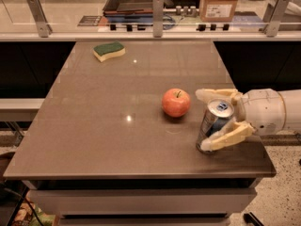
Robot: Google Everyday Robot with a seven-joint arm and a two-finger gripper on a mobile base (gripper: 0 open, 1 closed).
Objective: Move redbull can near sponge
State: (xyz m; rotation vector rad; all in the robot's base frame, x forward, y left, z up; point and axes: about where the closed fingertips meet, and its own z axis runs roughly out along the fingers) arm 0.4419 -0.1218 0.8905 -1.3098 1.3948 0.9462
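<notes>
The redbull can, silver and blue, stands upright near the table's front right corner. My gripper reaches in from the right, with its pale fingers closing on both sides of the can. One finger lies behind the can's top and the other across its lower front. The sponge, green on top over yellow foam, lies at the far left of the table, well away from the can.
A red apple sits just left of the can. The brown table ends close in front of and to the right of the can. A railing with metal posts and a cardboard box stand behind the table.
</notes>
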